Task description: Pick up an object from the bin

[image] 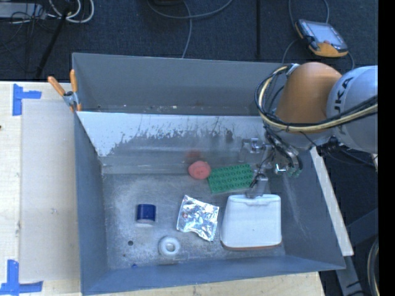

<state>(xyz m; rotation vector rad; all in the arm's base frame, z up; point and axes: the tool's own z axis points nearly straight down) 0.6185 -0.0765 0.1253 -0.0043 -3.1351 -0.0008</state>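
- The white box (251,222), rounded-square with a tan strip along its near edge, lies flat on the bin floor at the right, close to the near wall.
- The gripper (257,189) is low in the bin with its tip at the back edge of this white box, near that edge's middle. I cannot tell whether it touches the box, or whether it is open or closed.
- The green studded plate (229,178) lies flat just left of the gripper tip, its right end just beside it and near the box's back left corner.
- The arm (361,106) enters from the right over the bin's right wall. Its wrist carries an orange cover (307,94) ringed by dark cables (265,103), and the tool slopes down and to the left from there.
- A pink round disc (199,169) sits just left of the green plate, towards the back.
- A crumpled silver foil packet (198,217) lies left of the white box, close to it.
- A short blue cylinder (146,213) stands further left, apart from the packet.
- A white ring (169,245) lies near the front wall, between the cylinder and the packet.
- The grey bin (154,91) holds all of these, spread out and not heaped.
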